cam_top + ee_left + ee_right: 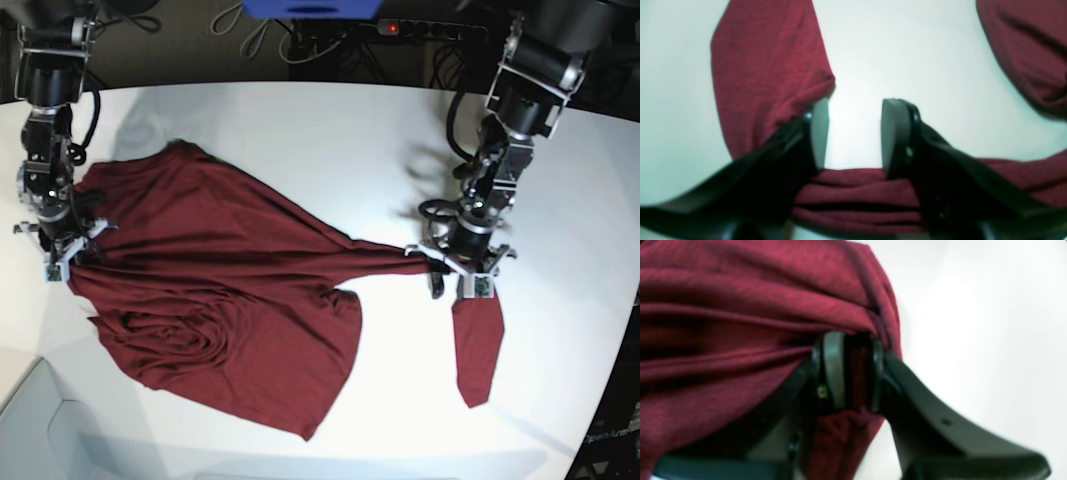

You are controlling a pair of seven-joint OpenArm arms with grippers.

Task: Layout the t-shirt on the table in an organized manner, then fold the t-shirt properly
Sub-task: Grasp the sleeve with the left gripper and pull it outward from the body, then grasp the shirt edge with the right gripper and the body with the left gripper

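The maroon t-shirt (220,290) lies spread and wrinkled across the white table (300,130). A narrow band of it stretches right to my left gripper (455,288), and a sleeve (477,345) lies beyond it. In the left wrist view that gripper (855,133) stands open. Bare table shows between its tips, and bunched cloth (857,196) lies between the finger bases. At the shirt's left edge my right gripper (57,265) is shut on the t-shirt. In the right wrist view, gathered folds (740,323) run into its pinched pads (834,370).
A power strip (420,28) with a red light and cables lies beyond the table's far edge. The table's curved front-left edge (30,365) drops to grey floor. The right edge (620,330) is close to the left arm.
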